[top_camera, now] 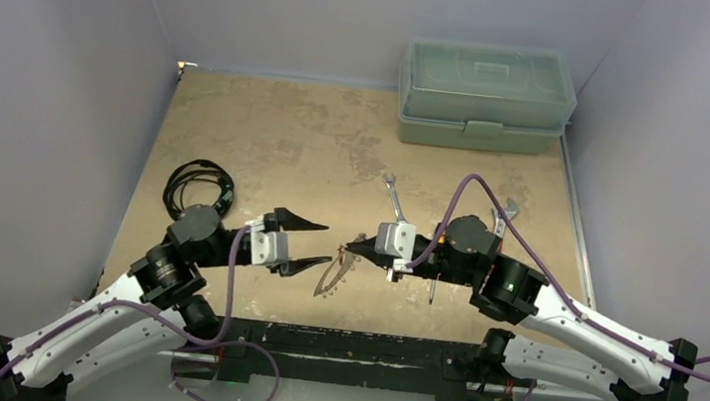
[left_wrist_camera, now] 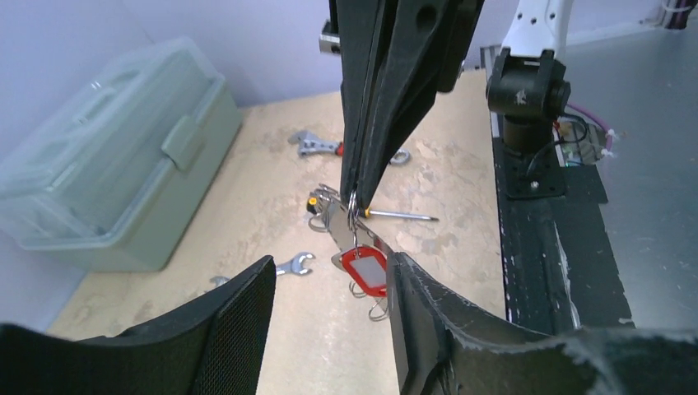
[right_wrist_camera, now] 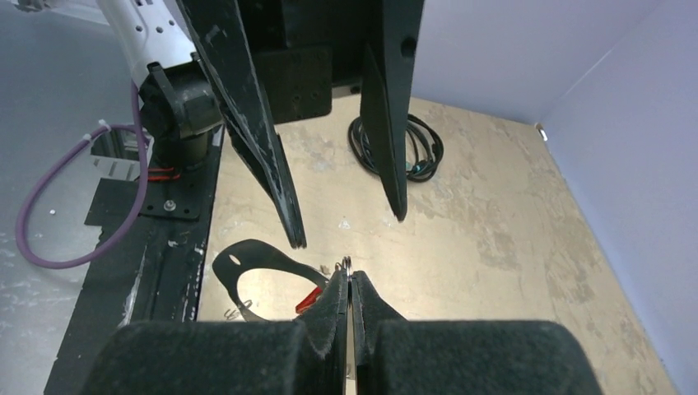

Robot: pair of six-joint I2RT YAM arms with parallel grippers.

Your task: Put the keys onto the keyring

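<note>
My right gripper (top_camera: pixel 350 251) is shut on a small ring at the top of the keyring (top_camera: pixel 331 274) and holds it above the table. The keyring hangs below the jaws as a thin oval metal loop (right_wrist_camera: pixel 240 257) with small empty hooks on it. In the left wrist view a red tag (left_wrist_camera: pixel 364 270) dangles from the loop (left_wrist_camera: pixel 336 220). My left gripper (top_camera: pixel 327 243) is open and empty. It faces the right gripper, its fingertips (left_wrist_camera: pixel 247 317) on either side of the hanging red tag, the right-hand one close beside it.
A green toolbox (top_camera: pixel 487 95) stands at the back right. A coiled black cable (top_camera: pixel 195 187) lies at the left. Spanners (top_camera: pixel 393 197) lie by the right arm, and a screwdriver (left_wrist_camera: pixel 399 216) lies under that arm. A black base plate (top_camera: pixel 356 345) runs along the near edge.
</note>
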